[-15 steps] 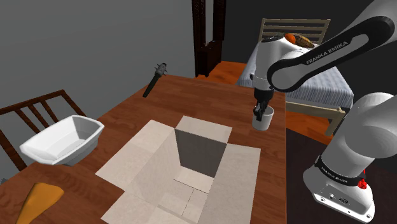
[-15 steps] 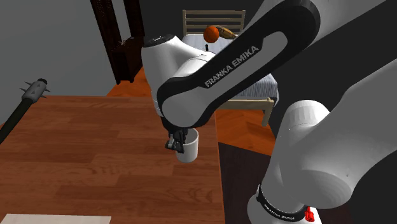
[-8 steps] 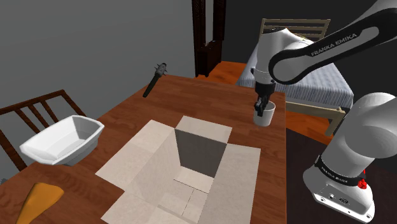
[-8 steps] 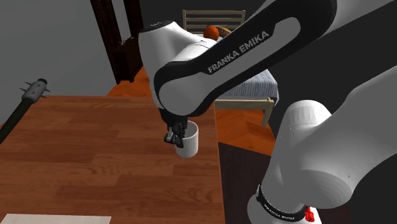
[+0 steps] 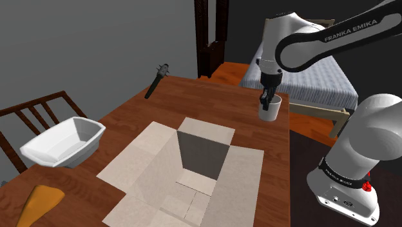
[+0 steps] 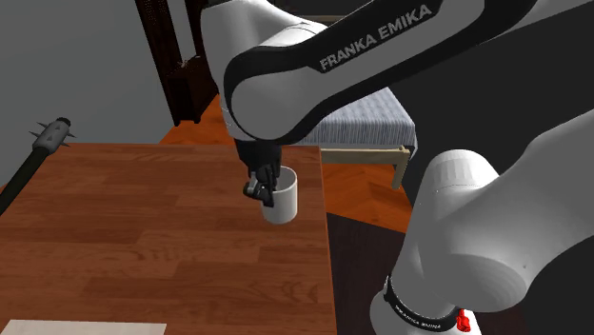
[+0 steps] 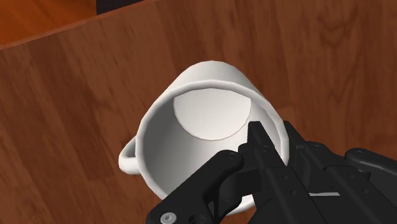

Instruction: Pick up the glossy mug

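**Mug held at the table's edge**

The white mug (image 5: 269, 111) is clamped by its wall in the end effector (image 5: 265, 98) and is seen tilted, seemingly just clear of the table (image 5: 193, 100), at the edge nearest the bed (image 5: 328, 84). The grasp is judged done. Only a higher lift appears to be left.

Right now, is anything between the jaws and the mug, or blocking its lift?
Nothing visible. The jaws are shut on the wall of the white mug, one inside the rim, one outside. The open box lies apart, nearer the shoulder view's bottom.
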Robot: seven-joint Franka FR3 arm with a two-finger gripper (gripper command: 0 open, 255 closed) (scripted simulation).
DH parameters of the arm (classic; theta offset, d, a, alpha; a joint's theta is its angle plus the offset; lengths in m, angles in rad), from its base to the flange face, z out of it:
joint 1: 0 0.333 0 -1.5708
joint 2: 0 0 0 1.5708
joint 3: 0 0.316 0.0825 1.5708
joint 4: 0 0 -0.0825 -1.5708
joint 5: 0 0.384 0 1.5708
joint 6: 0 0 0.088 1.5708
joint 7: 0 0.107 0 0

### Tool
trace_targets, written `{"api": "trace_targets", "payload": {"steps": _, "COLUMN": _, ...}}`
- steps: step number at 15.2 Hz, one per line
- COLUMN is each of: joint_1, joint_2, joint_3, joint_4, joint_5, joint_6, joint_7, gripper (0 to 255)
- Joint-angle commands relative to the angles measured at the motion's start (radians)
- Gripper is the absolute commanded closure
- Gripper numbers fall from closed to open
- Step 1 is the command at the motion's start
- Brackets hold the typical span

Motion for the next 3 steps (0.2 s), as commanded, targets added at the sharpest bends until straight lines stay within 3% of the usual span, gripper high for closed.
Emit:
{"api": "trace_targets", "payload": {"steps": 1, "joint_1": 0.001, "joint_2": -0.011, "joint_3": 0.0, "joint_4": 0.022, "joint_5": 0.002, "joint_6": -0.033, "joint_7": -0.002, "gripper": 255}}
{"api": "trace_targets", "payload": {"steps": 3, "joint_1": 0.001, "joint_2": -0.012, "joint_3": 0.0, "joint_4": 0.023, "joint_5": 0.002, "joint_6": -0.035, "joint_7": -0.002, "gripper": 255}}
